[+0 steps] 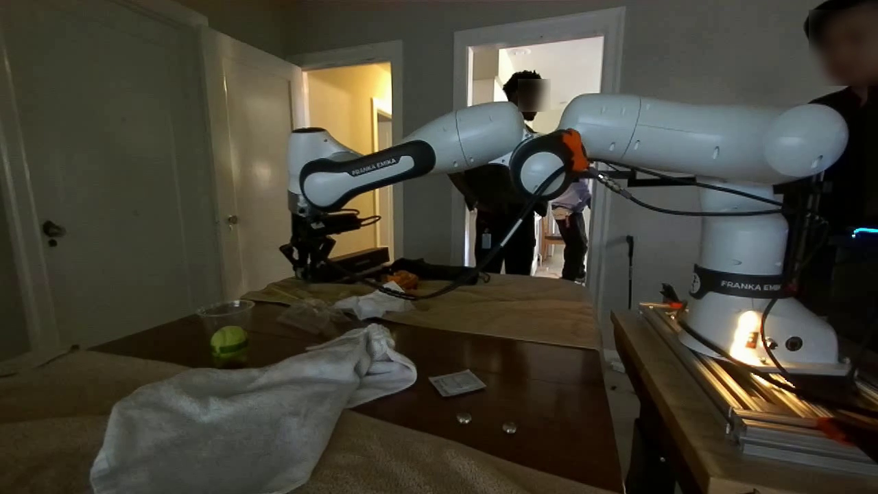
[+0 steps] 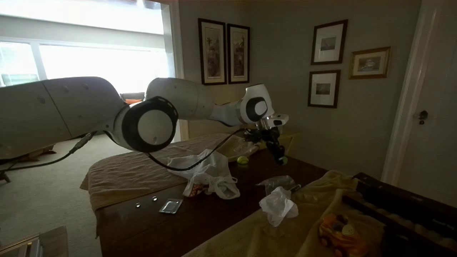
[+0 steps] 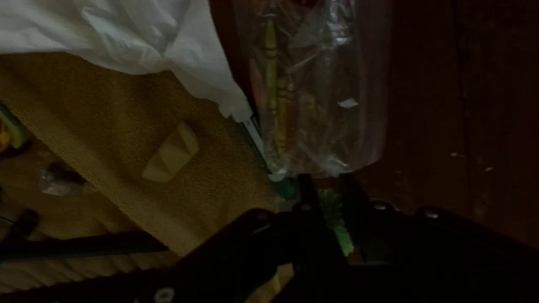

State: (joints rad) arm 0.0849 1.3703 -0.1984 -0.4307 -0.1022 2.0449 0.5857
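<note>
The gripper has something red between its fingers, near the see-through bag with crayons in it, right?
Not red: the wrist view shows that the gripper has a green thing between its fingers, near the see-through bag with crayons in it.

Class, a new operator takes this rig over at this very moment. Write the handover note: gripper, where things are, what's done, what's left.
Gripper: the gripper looks closed on a small green thing, seen between its fingers in the wrist view.
Things: a clear bag with crayon-like sticks lies on the dark tabletop, just ahead of the gripper. A green-tipped pen-like stick runs along its edge. An orange toy car sits on tan cloth.
Done: the green thing appears gripped.
Left: it is not yet let go; setting it down probably remains.
</note>
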